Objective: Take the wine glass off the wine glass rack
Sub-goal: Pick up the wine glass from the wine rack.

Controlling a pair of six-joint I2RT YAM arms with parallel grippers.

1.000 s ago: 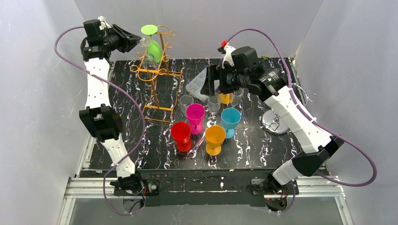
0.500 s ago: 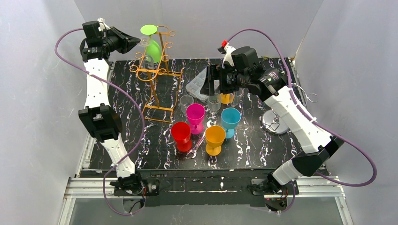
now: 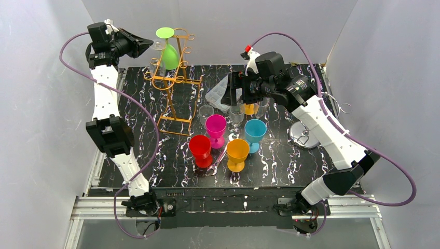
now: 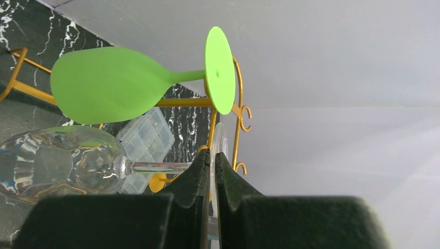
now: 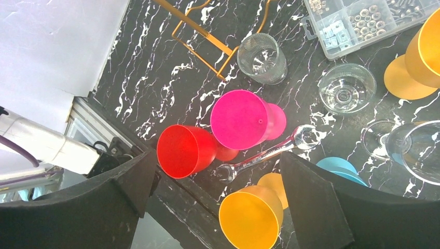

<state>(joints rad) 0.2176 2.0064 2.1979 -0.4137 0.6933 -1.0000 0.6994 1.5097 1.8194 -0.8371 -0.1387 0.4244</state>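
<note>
**Top view:** The gold wine glass rack (image 3: 175, 79) stands toward the far left of the desk (image 3: 280, 166). A green wine glass (image 3: 170, 56) and a clear wine glass (image 3: 159, 46) hang upside down from the rack's top. The clear one is on the rack's left side. The left jaws are up at the rack's top left, at the clear wine glass. The right jaws hover to the right of the rack, well apart from it.

**Left wrist view:** The left jaws are pressed together on the thin foot of the clear wine glass, at its outer edge. That foot sits at the rack's top rail, beside the green wine glass.

**Right wrist view:** The right jaws are spread wide with nothing between them. Below them, near the rack's base, stand a red cup (image 5: 181, 150), a pink cup (image 5: 241, 118) and an orange cup (image 5: 249, 212). A spanner (image 5: 259, 155) lies among them.
</note>
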